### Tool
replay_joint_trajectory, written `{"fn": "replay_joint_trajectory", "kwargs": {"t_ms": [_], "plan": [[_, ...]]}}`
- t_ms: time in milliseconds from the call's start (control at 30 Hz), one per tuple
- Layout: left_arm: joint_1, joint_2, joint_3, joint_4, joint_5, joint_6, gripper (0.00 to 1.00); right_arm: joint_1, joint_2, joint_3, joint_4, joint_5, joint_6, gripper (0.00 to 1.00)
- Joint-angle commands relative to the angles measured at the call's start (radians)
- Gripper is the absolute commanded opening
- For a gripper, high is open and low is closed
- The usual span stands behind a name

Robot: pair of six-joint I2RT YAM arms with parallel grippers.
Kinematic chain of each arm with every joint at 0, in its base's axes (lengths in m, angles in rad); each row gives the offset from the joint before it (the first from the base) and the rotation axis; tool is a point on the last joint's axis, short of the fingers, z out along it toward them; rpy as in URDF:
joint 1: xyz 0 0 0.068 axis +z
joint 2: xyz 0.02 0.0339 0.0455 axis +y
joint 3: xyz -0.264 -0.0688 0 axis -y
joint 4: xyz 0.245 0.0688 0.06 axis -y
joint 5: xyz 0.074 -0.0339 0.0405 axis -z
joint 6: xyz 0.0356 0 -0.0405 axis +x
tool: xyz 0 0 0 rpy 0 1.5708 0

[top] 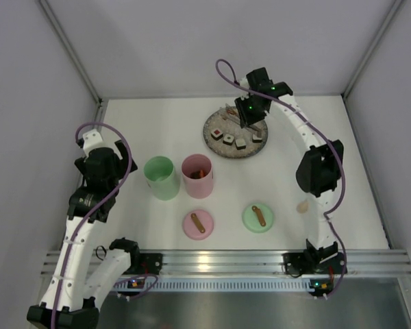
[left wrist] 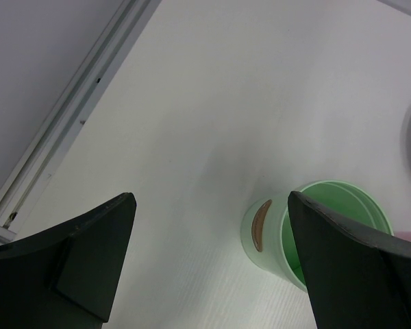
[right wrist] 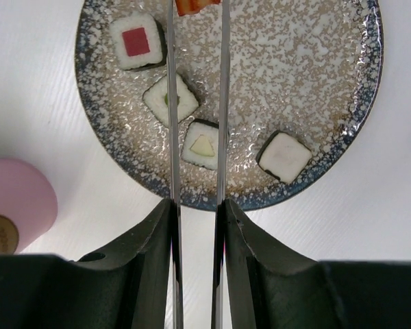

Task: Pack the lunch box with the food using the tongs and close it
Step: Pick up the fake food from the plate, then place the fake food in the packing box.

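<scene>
My right gripper (right wrist: 197, 205) is shut on the silver tongs (right wrist: 172, 103), one thin arm against each finger. The tongs reach out over the speckled plate (right wrist: 308, 68). An orange food piece (right wrist: 195, 7) sits between the tong arms at the top edge of the view. Sushi rolls lie on the plate: a red-centred one (right wrist: 135, 41), a green-centred one (right wrist: 185, 98), a yellow-centred one (right wrist: 203, 145) and a plain white one (right wrist: 283, 155). The lunch box shows as a green cup (top: 161, 177) and a pink cup (top: 197, 176) with brown bits inside. My left gripper (left wrist: 212, 260) stands open beside the green cup (left wrist: 342, 205).
A pink lid (top: 198, 224) and a green lid (top: 258, 218) lie flat near the front rail. A small wooden spoon (top: 303, 204) lies partly under my right arm. Enclosure walls close in the table at the back and on both sides.
</scene>
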Motion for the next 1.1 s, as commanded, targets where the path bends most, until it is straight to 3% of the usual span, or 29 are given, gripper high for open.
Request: {"fn": "replay_joint_trajectory", "kwargs": {"t_ms": [0,333,467,800,1067], "plan": [[-0.002,0.002,-0.004,0.038,0.006,0.01,0.99,0.003,-0.164,-0.02,0.068,-0.056,0.012,0.28],[-0.001,-0.007,-0.004,0.038,0.006,0.008,0.99,0.133,-0.532,-0.379,0.167,-0.183,0.008,0.29],[-0.001,-0.01,-0.004,0.038,0.006,0.008,0.99,0.215,-0.662,-0.48,0.181,-0.167,0.014,0.31],[-0.001,-0.028,-0.004,0.038,0.007,0.005,0.99,0.426,-0.787,-0.647,0.134,0.031,0.062,0.32],[-0.001,-0.031,-0.002,0.04,0.006,0.005,0.99,0.463,-0.839,-0.709,0.123,0.048,0.101,0.35]]}}
